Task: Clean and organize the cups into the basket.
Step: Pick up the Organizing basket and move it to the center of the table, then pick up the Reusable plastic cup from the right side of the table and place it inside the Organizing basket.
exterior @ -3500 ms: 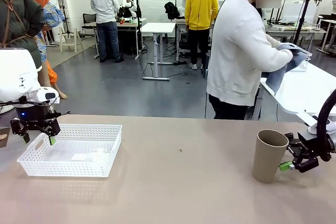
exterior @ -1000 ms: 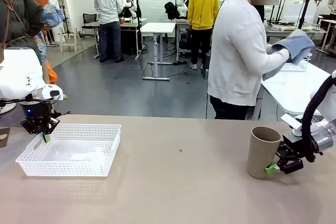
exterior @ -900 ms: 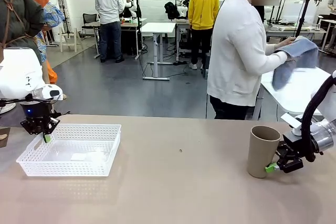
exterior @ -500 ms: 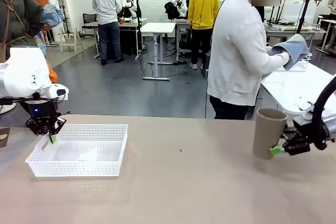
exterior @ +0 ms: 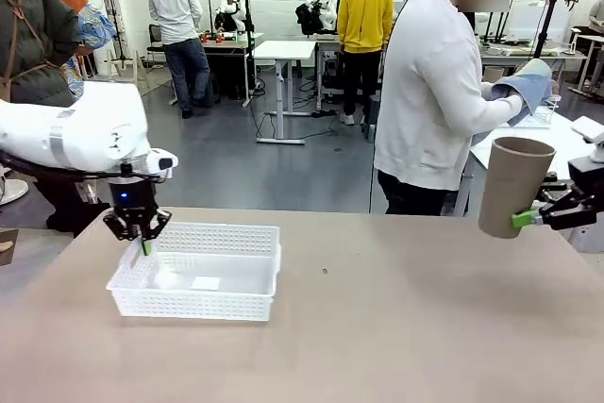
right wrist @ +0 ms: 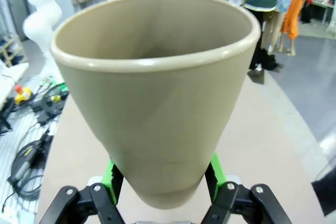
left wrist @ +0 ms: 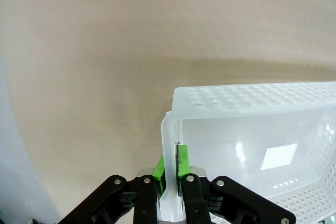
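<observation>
A tan-brown cup (exterior: pixel 512 186) hangs upright above the table's far right, clear of the surface. My right gripper (exterior: pixel 525 218) is shut on its lower part from the right. In the right wrist view the cup (right wrist: pixel 157 103) rises between the green pads (right wrist: pixel 111 176), its mouth facing the camera. The white mesh basket (exterior: pixel 203 231) sits left of the table's middle and holds no cups. My left gripper (exterior: pixel 143 244) is shut on its left wall. In the left wrist view the basket's rim (left wrist: pixel 252 98) runs right from my left gripper (left wrist: pixel 171 163), whose pads pinch the thin wall.
A person in a white top (exterior: pixel 429 92) stands beyond the far right edge, turned away, holding a grey-blue cloth (exterior: pixel 528 82). A white side table (exterior: pixel 566 139) stands behind the raised cup. The beige table (exterior: pixel 377 327) lies bare between basket and cup.
My left gripper has dragged the basket rightward toward the table's middle. My right gripper has lifted the cup off the table, up and to the right.
</observation>
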You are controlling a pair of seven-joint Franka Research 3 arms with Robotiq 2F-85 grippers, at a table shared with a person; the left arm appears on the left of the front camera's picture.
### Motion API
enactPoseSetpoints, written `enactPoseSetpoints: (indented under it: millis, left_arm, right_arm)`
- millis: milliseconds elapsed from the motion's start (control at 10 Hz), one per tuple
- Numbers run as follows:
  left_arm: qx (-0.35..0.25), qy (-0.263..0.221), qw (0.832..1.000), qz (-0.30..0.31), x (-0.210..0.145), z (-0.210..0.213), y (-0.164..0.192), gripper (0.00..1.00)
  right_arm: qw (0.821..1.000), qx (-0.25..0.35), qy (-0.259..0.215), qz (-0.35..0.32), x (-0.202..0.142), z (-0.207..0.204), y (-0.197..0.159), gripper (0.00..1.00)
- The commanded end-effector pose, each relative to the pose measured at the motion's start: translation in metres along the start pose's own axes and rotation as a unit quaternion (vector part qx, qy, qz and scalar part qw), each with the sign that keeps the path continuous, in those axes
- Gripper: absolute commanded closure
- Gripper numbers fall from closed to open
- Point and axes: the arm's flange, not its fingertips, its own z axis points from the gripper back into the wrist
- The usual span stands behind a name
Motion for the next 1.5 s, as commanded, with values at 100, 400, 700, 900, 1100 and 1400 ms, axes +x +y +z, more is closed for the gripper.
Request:
enactPoseSetpoints:
  millis: [100, 400, 700, 900, 1100, 1400]
  left_arm:
    - [0.010, 0.007, 1.000, 0.015, 0.018, 0.008, -0.047, 0.97]
    - [0.005, -0.006, 1.000, 0.027, 0.022, 0.025, -0.101, 0.97]
    - [0.025, -0.019, 1.000, 0.006, 0.021, 0.038, -0.161, 0.97]
    - [0.038, -0.008, 0.999, -0.008, 0.027, 0.035, -0.196, 0.97]
    - [0.043, 0.006, 0.999, -0.017, 0.033, 0.029, -0.226, 0.97]
    - [0.042, 0.013, 0.999, -0.009, 0.035, 0.027, -0.241, 0.97]
  right_arm:
    - [0.999, -0.043, -0.017, -0.018, 0.032, 0.018, 0.010, 0.81]
    - [0.997, -0.078, -0.021, -0.018, 0.054, 0.032, 0.022, 0.81]
    - [0.999, -0.054, -0.007, -0.004, 0.053, 0.037, 0.017, 0.81]
    - [0.999, -0.054, -0.007, -0.004, 0.053, 0.037, 0.017, 0.81]
    - [0.999, -0.054, -0.007, -0.004, 0.053, 0.037, 0.017, 0.81]
    - [0.999, -0.054, -0.007, -0.004, 0.053, 0.037, 0.017, 0.81]
